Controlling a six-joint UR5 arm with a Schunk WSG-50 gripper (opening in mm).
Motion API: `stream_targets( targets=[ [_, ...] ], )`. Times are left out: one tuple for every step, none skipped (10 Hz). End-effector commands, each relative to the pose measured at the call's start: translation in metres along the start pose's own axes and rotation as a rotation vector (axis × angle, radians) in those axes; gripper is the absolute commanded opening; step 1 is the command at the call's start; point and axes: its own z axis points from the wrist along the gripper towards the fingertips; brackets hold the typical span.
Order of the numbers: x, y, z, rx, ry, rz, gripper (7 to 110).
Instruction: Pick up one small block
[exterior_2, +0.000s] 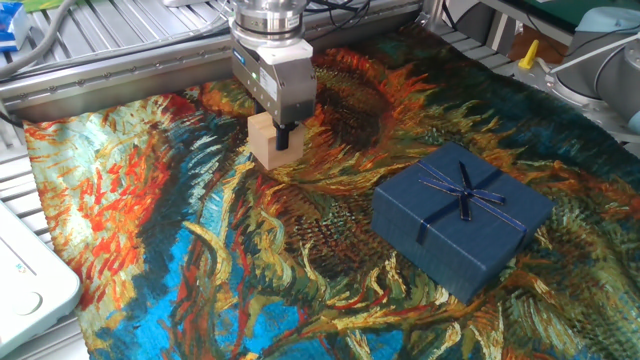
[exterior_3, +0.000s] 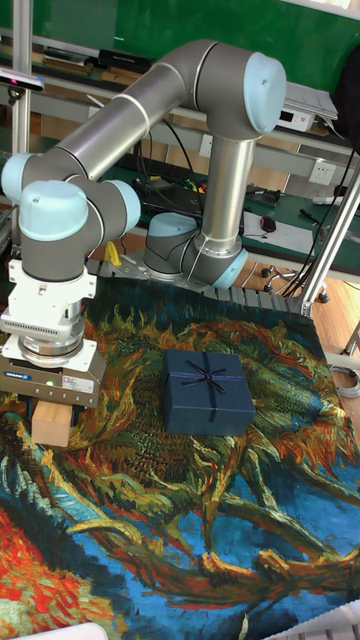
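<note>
The small block (exterior_2: 265, 152), a pale tan wooden cube, rests on the painted cloth at the back left. My gripper (exterior_2: 272, 138) points straight down over it. One black finger (exterior_2: 286, 137) lies flat against the cube's front face, and the other finger is hidden behind the cube. In the tall fixed view the small block (exterior_3: 50, 428) sits directly under the gripper (exterior_3: 52, 410), with dark fingers pressed on both sides of its top. The jaws are shut on the cube, and its base touches the cloth.
A flat navy gift box (exterior_2: 460, 220) with a ribbon bow lies to the right of the cube, a short gap away. A metal frame rail (exterior_2: 120, 70) runs along the back. A white device (exterior_2: 25, 280) sits at the left edge.
</note>
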Motion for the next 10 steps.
stream_targets(
  targets=[
    [-0.0016, 0.0007, -0.0011, -0.008, -0.005, 0.012, 44],
    [-0.0013, 0.0004, -0.0011, -0.007, -0.004, 0.015, 44],
    [-0.0013, -0.0014, -0.0011, 0.001, -0.003, 0.020, 44],
    [-0.0007, -0.0017, -0.0012, 0.003, 0.000, 0.026, 44],
    [-0.0005, -0.0024, -0.0012, 0.006, 0.001, 0.027, 44],
    [-0.0002, -0.0028, -0.0013, 0.008, 0.003, 0.029, 44],
    [0.0000, -0.0031, -0.0016, 0.010, 0.004, 0.034, 44],
    [0.0000, -0.0038, -0.0020, 0.011, 0.005, 0.033, 44],
    [-0.0005, -0.0013, -0.0030, 0.002, 0.006, 0.035, 44],
    [-0.0016, -0.0014, -0.0060, 0.002, 0.009, 0.034, 44]
  ],
)
